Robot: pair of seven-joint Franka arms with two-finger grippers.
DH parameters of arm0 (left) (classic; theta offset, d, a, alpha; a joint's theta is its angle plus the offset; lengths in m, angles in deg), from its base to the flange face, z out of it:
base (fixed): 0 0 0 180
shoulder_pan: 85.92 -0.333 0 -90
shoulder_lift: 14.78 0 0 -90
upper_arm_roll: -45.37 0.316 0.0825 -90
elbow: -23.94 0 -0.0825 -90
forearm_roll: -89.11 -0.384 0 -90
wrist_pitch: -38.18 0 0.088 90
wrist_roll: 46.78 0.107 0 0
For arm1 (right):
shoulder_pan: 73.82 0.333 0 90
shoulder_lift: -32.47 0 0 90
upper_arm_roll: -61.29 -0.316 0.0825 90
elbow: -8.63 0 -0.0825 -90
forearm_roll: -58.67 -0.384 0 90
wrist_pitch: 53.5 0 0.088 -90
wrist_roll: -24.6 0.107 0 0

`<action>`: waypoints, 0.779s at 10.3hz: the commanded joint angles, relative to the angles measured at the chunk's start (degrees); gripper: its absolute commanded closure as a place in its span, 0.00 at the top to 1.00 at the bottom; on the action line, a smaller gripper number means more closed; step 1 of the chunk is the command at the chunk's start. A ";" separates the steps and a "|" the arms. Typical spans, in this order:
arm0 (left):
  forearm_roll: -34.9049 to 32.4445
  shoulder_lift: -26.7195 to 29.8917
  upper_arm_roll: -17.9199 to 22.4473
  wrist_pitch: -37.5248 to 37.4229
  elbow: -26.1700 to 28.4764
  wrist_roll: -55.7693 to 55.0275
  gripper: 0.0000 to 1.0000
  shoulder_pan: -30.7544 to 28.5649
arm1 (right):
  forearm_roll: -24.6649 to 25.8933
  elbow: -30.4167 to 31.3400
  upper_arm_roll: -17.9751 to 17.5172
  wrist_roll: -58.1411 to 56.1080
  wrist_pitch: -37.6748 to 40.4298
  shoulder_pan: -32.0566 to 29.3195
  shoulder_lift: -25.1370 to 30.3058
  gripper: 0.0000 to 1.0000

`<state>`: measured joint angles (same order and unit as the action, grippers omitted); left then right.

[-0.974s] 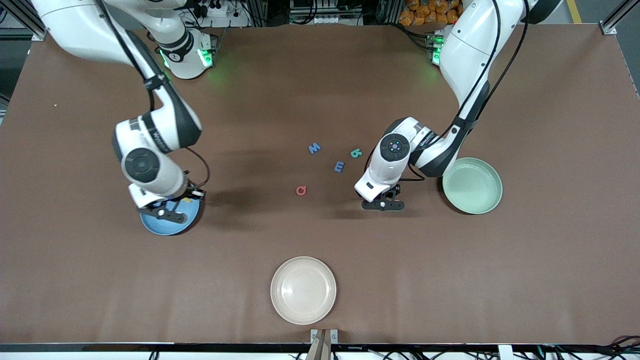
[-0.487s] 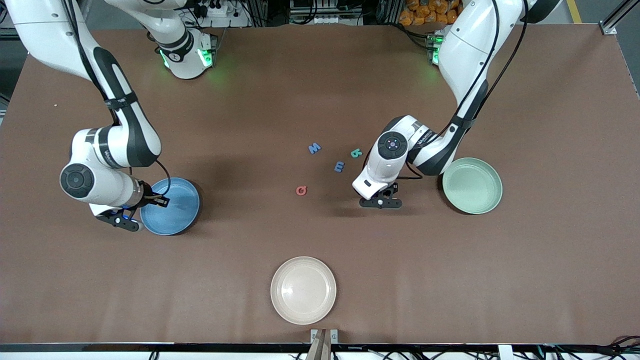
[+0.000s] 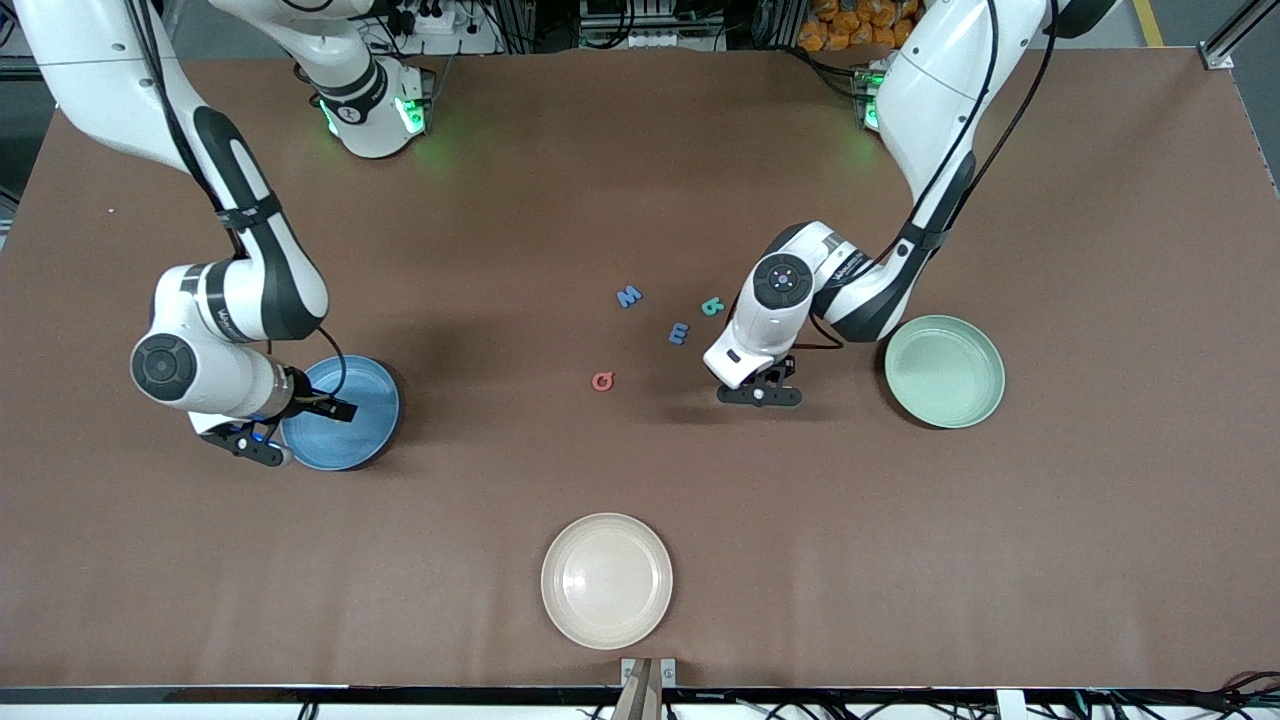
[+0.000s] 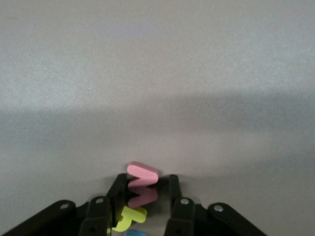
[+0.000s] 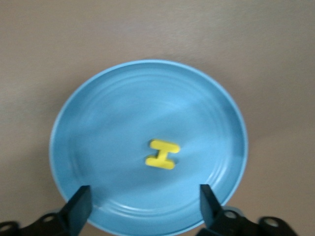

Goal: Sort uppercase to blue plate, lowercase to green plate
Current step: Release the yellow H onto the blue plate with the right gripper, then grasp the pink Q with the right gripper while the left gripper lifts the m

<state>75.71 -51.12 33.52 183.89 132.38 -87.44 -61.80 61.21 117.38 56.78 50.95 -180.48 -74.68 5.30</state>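
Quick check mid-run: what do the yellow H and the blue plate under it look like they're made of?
Yellow capital H letter: probably foam, thick, matte, soft-edged, casting no glare. Round medium-blue plate: likely hard plastic or similar, smooth with a faint sheen and concentric rings; the look cannot settle it.

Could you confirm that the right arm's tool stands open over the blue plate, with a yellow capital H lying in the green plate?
Not quite: the yellow capital H lies in the blue plate, not the green plate, which looks bare in the front view. The right wrist view shows this. The rest holds: the right tool stands open over the blue plate.
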 commanded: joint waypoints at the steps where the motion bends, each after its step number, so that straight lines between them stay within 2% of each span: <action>1: 0.75 1.10 -0.10 -0.17 2.74 1.37 0.30 -0.04 | -3.32 -1.78 0.64 7.45 0.33 6.37 1.06 0.98; 2: 0.66 1.10 -0.01 -0.17 2.74 1.73 0.25 -0.04 | -3.33 -2.14 0.56 9.74 0.25 9.27 1.50 0.98; 3: 0.75 1.10 -0.01 -0.17 2.48 1.91 0.23 -0.13 | -3.50 -2.66 0.56 11.42 0.24 11.73 1.59 0.96; 8: 0.75 0.93 0.25 -0.08 1.34 4.28 0.30 -0.30 | -3.59 -7.13 0.12 23.37 -3.27 25.79 -0.60 0.94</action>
<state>75.71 -50.61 33.52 183.84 133.05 -84.79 -61.95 58.65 112.64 56.50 71.10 -183.73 -52.60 5.86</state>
